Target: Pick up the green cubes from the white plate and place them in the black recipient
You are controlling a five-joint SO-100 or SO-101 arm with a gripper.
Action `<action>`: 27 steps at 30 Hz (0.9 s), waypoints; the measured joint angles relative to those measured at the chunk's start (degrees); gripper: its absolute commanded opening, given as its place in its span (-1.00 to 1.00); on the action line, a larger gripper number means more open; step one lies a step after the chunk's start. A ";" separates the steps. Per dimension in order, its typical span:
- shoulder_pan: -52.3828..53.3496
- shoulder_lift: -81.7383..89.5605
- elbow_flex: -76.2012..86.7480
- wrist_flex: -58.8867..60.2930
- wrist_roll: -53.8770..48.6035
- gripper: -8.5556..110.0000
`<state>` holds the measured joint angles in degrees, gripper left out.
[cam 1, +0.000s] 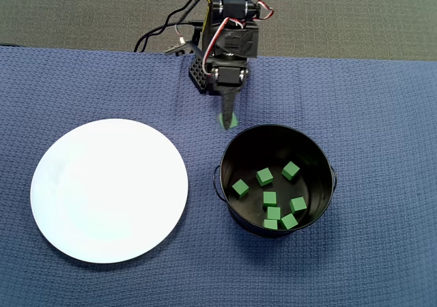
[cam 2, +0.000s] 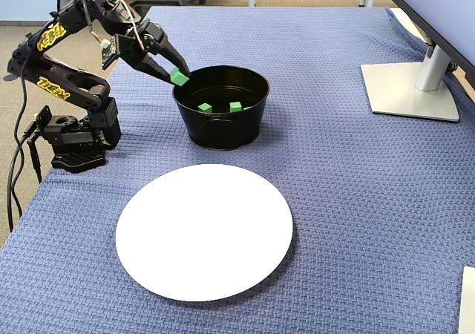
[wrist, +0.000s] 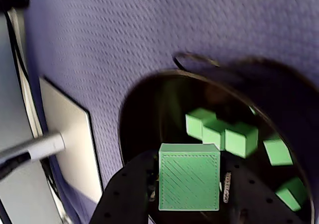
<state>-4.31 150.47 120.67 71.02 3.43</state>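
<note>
My gripper [cam 1: 227, 118] is shut on one green cube [cam 1: 227, 122], held just outside the far rim of the black recipient [cam 1: 315, 158] in the overhead view. In the wrist view this cube [wrist: 189, 176] sits squarely between the black jaws, above the pot's edge [wrist: 144, 109]. In the fixed view the held cube [cam 2: 178, 76] hangs over the pot's left rim [cam 2: 223, 130]. Several green cubes [cam 1: 270, 198] lie on the pot's bottom. The white plate [cam 1: 109, 187] lies left of the pot with nothing on it.
A blue woven cloth [cam 1: 382, 116] covers the table. A grey monitor stand [cam 2: 412, 89] sits at the right in the fixed view. The arm's base [cam 2: 74, 145] stands at the cloth's left edge, with cables trailing off.
</note>
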 measured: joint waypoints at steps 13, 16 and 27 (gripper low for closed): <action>-8.17 -13.45 -1.49 -6.77 -0.44 -0.86; -10.72 -20.39 -5.36 -8.17 0.09 -0.86; -16.70 -37.27 -11.34 -12.92 -0.97 -0.31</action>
<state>-21.01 113.20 109.34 58.10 2.46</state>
